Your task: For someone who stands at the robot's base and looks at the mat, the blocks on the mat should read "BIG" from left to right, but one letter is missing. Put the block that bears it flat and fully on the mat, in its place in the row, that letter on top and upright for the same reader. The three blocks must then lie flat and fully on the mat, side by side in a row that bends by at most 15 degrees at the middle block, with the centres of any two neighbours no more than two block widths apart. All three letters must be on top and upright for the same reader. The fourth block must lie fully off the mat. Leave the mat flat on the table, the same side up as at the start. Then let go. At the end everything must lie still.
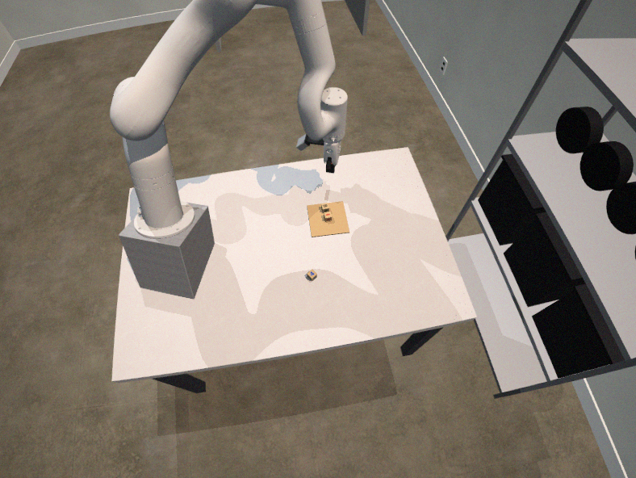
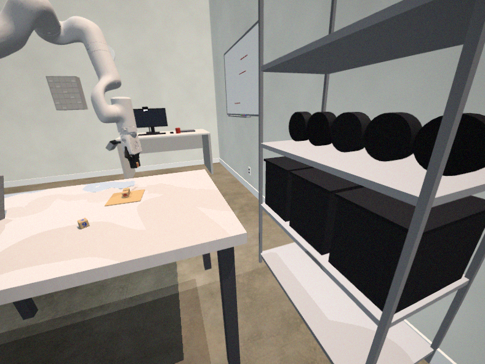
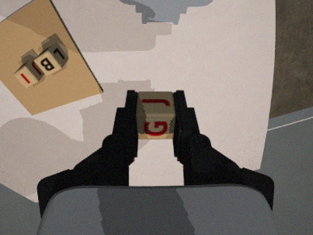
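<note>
My gripper (image 3: pixel 155 105) is shut on a wooden block (image 3: pixel 156 116) with a red G on its top face. It holds the block in the air above the table, beyond the far edge of the tan mat (image 1: pixel 328 222). The gripper also shows in the top view (image 1: pixel 329 165) and the exterior view (image 2: pixel 134 162). Two blocks lie side by side on the mat, one with a B (image 3: pixel 48 60) and one with a red I (image 3: pixel 29 75). A fourth block (image 1: pixel 311 274) with a blue mark lies on the table off the mat, towards the near side; it also shows in the exterior view (image 2: pixel 83 223).
The arm's grey base (image 1: pixel 167 248) stands at the table's left. A metal shelf unit (image 2: pixel 372 164) with black bins and black discs stands to the right of the table. The table's far edge lies close behind the gripper.
</note>
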Controlling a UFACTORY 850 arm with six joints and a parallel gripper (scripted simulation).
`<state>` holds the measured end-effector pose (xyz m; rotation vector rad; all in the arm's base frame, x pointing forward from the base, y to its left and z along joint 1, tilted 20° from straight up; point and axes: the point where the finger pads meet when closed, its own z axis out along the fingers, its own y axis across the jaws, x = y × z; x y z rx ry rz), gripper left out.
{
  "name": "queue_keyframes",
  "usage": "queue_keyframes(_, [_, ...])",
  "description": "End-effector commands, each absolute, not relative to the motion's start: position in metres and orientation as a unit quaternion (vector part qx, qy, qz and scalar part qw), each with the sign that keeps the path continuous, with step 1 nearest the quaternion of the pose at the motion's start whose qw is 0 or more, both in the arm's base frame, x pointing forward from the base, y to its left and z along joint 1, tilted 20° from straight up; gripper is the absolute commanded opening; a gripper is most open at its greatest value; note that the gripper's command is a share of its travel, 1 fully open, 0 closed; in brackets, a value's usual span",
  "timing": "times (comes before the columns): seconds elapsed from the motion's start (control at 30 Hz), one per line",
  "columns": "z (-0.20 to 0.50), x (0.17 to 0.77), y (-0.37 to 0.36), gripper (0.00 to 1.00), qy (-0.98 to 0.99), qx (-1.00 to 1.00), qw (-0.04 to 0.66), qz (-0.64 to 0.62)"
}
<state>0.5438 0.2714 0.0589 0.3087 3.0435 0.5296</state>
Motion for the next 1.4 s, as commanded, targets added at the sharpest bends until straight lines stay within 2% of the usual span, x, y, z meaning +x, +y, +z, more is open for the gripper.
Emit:
queue_keyframes(0.0, [0.060, 0.545, 0.271, 0.21, 0.980, 0.099, 0.019, 0.170])
queue_keyframes(0.53, [0.057, 0.546, 0.260, 0.21, 0.984, 0.046, 0.028, 0.169])
queue_keyframes(1.37, [0.035, 0.551, 0.192, 0.21, 0.941, -0.294, 0.082, 0.148])
